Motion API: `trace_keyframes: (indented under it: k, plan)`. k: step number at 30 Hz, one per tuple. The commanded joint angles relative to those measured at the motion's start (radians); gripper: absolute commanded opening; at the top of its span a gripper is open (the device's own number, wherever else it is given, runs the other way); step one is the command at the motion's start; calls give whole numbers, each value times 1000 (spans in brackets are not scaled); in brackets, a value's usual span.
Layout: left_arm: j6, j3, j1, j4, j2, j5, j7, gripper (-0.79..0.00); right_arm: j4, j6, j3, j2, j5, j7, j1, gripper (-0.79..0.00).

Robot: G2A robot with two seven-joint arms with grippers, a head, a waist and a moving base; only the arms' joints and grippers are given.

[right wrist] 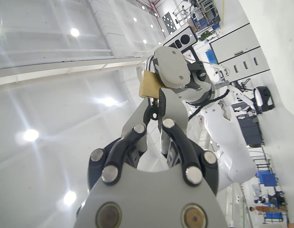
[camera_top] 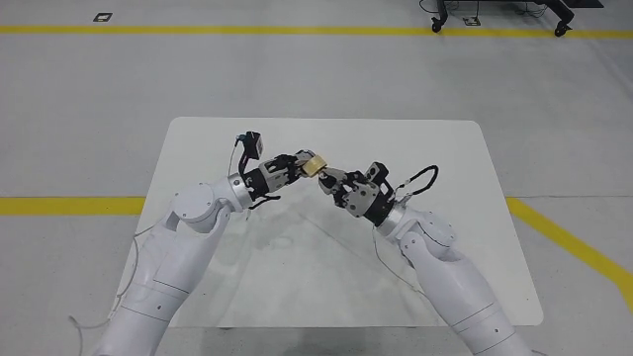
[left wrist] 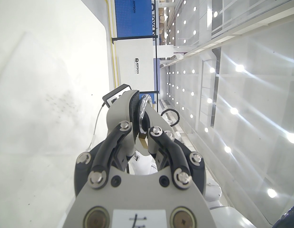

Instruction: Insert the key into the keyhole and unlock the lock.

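Right wrist view: left fingers (right wrist: 172, 68) clamp one brass lock (right wrist: 149, 85), right fingers (right wrist: 175, 111) pinch one key (right wrist: 152, 104) at its base.

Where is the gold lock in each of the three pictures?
Top view: the lock is between the two grippers, over the table's middle.
Left wrist view: the lock is pinched in the left gripper, mostly its silver loop showing.
Right wrist view: the lock sits just past the right gripper, which holds the key at its underside.
Shared landmark: the left gripper clamped on the lock.
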Motion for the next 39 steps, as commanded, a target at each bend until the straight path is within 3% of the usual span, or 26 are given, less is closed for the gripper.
trace_keyframes:
  k: [1, 3, 5, 7, 8, 9, 19, 27, 29, 30, 39]
  plan:
    - [6, -2, 1, 0, 0, -1, 11, -785, -16, -3, 3, 2, -17, -7, -8, -459]
    - [6, -4, 3, -2, -1, -9, 20, -785, -32, -2, 8, 5, -41, -11, -17, -394]
    - [7, -6, 4, -3, -1, -11, 26, -785, -50, -1, 13, 7, -60, -13, -26, -249]
    - [8, -7, 5, -3, -1, -13, 30, -785, -65, -2, 21, 10, -77, -16, -36, -240]
    - [9, -8, 5, -2, -1, -13, 32, -785, -76, -5, 24, 12, -96, -17, -40, -354]
    - [10, -8, 5, -3, -1, -13, 33, -785, -90, -11, 26, 15, -131, -21, -45, -394]
    - [7, -7, 5, -5, -2, -11, 29, -785, -175, -3, 10, 22, -282, -118, -76, -446]
    - [8, -9, 5, -5, -1, -13, 25, -785, -170, -22, -12, 15, -344, -216, -64, -548]
    - [7, -9, 5, -5, -1, -11, 22, -785, -170, -26, -17, 14, -359, -234, -62, -665]
    - [8, -9, 5, -4, -1, -10, 20, -785, -170, -27, -19, 14, -367, -245, -62, -785]
    - [13, -9, 4, -4, -1, -8, 16, -785, -174, -36, -33, 9, -391, -286, -60, -785]
